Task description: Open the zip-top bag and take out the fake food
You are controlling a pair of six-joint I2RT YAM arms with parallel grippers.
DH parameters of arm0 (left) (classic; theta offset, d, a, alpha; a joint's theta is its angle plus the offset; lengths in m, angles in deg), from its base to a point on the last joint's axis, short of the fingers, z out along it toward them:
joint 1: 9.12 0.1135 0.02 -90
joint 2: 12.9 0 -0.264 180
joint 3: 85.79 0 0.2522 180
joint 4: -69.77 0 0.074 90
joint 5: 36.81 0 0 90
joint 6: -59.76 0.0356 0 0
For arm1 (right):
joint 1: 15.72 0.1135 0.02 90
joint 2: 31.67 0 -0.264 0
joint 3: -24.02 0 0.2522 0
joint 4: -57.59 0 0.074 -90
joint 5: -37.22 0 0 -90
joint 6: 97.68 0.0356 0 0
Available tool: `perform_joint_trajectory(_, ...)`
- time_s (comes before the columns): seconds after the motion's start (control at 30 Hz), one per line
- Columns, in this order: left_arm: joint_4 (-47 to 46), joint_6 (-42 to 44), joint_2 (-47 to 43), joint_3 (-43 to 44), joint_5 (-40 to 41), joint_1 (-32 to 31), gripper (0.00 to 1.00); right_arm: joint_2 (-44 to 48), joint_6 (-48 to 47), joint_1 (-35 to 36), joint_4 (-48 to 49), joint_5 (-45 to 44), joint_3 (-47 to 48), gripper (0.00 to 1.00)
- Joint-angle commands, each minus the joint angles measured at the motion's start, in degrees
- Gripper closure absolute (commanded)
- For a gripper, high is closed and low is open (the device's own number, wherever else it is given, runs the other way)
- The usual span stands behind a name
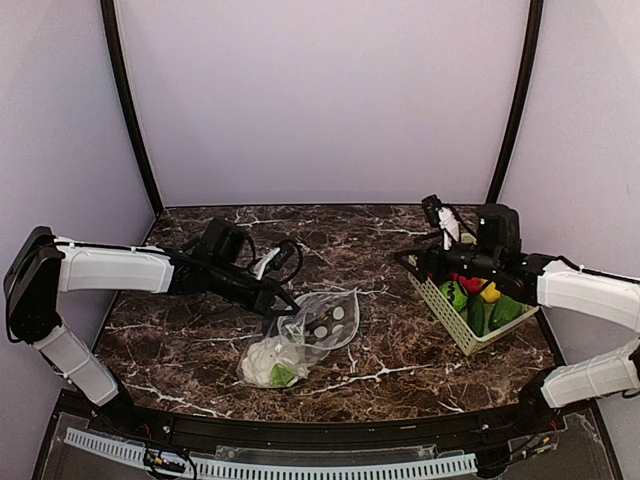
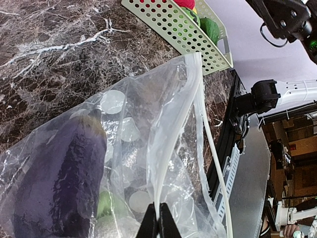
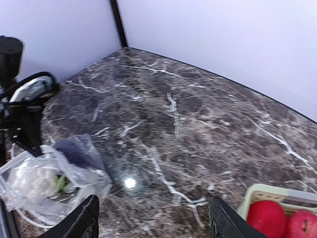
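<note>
The clear dotted zip-top bag [image 1: 322,322] lies on the marble table [image 1: 200,345], its mouth toward the basket. Inside it are the white cauliflower [image 1: 264,364] with green leaves and a dark purple piece [image 2: 59,173]. My left gripper [image 1: 281,300] is shut on the bag's white zip edge [image 2: 171,144], with the strip pinched between the fingertips [image 2: 165,223]. My right gripper [image 1: 412,262] is open and empty, above the table beside the basket's left end; its view shows the bag [image 3: 49,173] to the left. Two red fruits [image 3: 267,218] lie in the basket.
The light-green lattice basket [image 1: 442,305] stands at the right and holds green and yellow toy fruits [image 1: 488,293] beside the red ones. It also shows in the left wrist view [image 2: 173,25]. Pale lavender walls and black posts enclose the table.
</note>
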Motion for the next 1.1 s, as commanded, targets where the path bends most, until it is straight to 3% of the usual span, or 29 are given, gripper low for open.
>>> perform_joint_trajectory(0.0,1.5,1.3,-2.5,1.4,-0.5,0.4,0.99,-0.2,1.3,6.7,4.2,8.7,-1.2,0.3)
perform_joint_trajectory(0.4,0.7,0.9,-3.4,1.7,-1.5,0.3,0.99,-14.7,13.8,21.4,6.0,6.0,5.7,0.47)
perform_joint_trajectory(0.73,-0.9,0.8,-3.8,3.0,-1.7,-1.8,0.99,-24.7,20.0,25.3,1.5,4.3,11.7,0.62)
perform_joint_trajectory(1.07,-5.0,-0.5,-2.2,5.0,-1.8,-3.9,0.99,-32.7,32.1,25.3,14.8,10.9,7.4,0.64)
